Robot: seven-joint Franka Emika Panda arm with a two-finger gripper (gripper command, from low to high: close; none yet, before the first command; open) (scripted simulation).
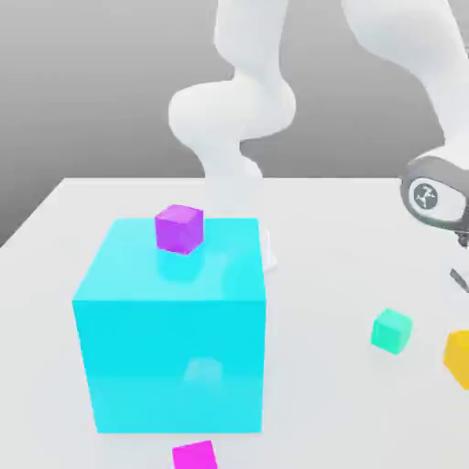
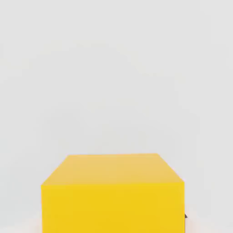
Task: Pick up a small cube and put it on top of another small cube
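The small yellow-orange cube (image 1: 459,358) sits on the white table at the exterior view's right edge, partly cut off. Directly above it is my gripper (image 1: 462,284), coming down from the grey wrist (image 1: 432,198). In the hand view the same cube (image 2: 113,193) looms very close, right in the space between the jaws, on the pale tabletop. The jaws are shut on its sides. A small teal-green cube (image 1: 392,330) lies just to the exterior view's left of it, apart from it.
A big cyan block (image 1: 174,339) stands at the exterior view's left with a purple cube (image 1: 179,228) on its top. A magenta cube (image 1: 195,455) lies in front of the block. The arm's white base (image 1: 234,156) rises behind the block.
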